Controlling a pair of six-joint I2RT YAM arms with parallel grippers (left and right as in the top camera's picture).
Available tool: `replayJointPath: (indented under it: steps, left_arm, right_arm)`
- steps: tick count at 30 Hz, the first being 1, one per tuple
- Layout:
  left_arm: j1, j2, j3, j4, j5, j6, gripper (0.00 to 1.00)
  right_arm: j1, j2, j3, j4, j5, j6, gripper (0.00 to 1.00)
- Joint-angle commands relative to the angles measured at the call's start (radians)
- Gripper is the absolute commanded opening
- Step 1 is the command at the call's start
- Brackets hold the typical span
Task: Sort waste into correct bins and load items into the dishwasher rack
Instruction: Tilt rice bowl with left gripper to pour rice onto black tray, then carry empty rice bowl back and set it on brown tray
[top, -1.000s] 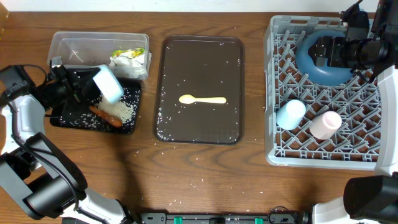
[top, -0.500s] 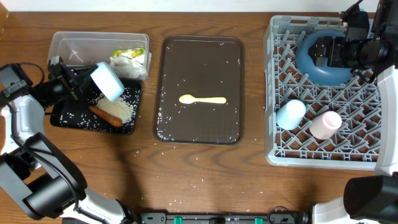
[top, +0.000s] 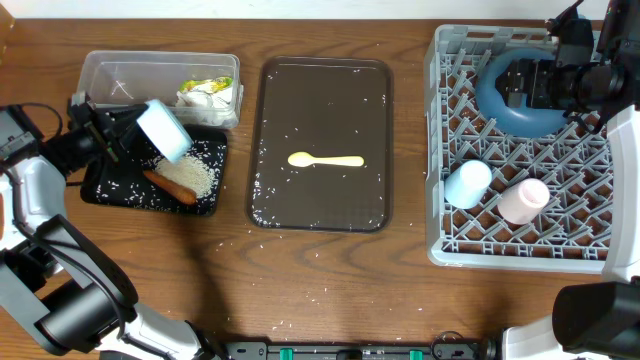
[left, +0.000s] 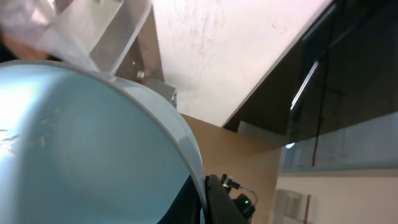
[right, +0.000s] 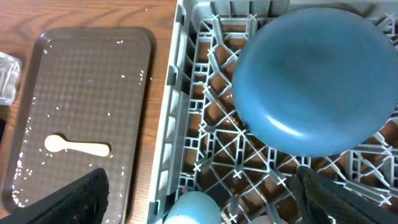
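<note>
At the far left of the counter, the left hand is pinched together on the rim of the light blue bowl, holding it tilted in the air. Straight beneath that hand lies the black tray, which carries rice grains and the carrot piece. Just beyond the hand stands the clear tub with crumpled paper and a wrapper in its right end. The bowl looks stiff, smooth and fairly light. Held by one edge it can swing or slip, so I judge it wants a slow, steady carry and a firm bite well down on the rim.

Well to the right of the left hand sits the serving tray, flecked with rice, with the yellow spoon at its middle. The spoon seems thin, flat and light, likely to skate on the tray, so the narrow handle is the place to take it.

Farther right is the dishwasher rack. The right hand hovers there with its fingers wide apart, gripping nothing, directly over the upturned dark blue bowl. On the near side of that hand lie the light blue cup and the pink cup
</note>
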Motion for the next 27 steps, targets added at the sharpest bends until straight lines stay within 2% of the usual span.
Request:
replayJointPath:
  steps: [1, 3, 8, 11, 15, 22, 27]
  left_arm:
    - [0.013, 0.011, -0.004, 0.010, 0.046, -0.008, 0.06]
    - [0.007, 0.008, -0.004, 0.007, 0.095, -0.034, 0.06]
    - [0.009, 0.004, -0.004, 0.016, 0.095, -0.028, 0.06]
    - [-0.003, -0.008, -0.004, -0.030, 0.095, -0.101, 0.06]
    - [0.008, -0.014, -0.004, 0.100, 0.095, -0.033, 0.06]
    - [-0.004, -0.015, -0.004, 0.063, 0.095, -0.050, 0.06]
    - [-0.074, -0.015, -0.004, 0.064, 0.092, 0.007, 0.06]
  right_arm:
    - [0.000, -0.002, -0.006, -0.003, -0.002, 0.011, 0.93]
    - [0.000, -0.001, -0.007, -0.006, -0.002, 0.012, 0.93]
    - [0.000, -0.002, -0.008, 0.001, -0.002, 0.012, 0.93]
    - [0.000, -0.001, -0.009, 0.001, -0.002, 0.012, 0.93]
    - [0.000, -0.001, -0.009, -0.001, -0.002, 0.011, 0.93]
    - [0.000, -0.001, -0.009, 0.002, -0.002, 0.011, 0.93]
    - [0.000, -0.001, -0.009, 0.002, -0.002, 0.011, 0.94]
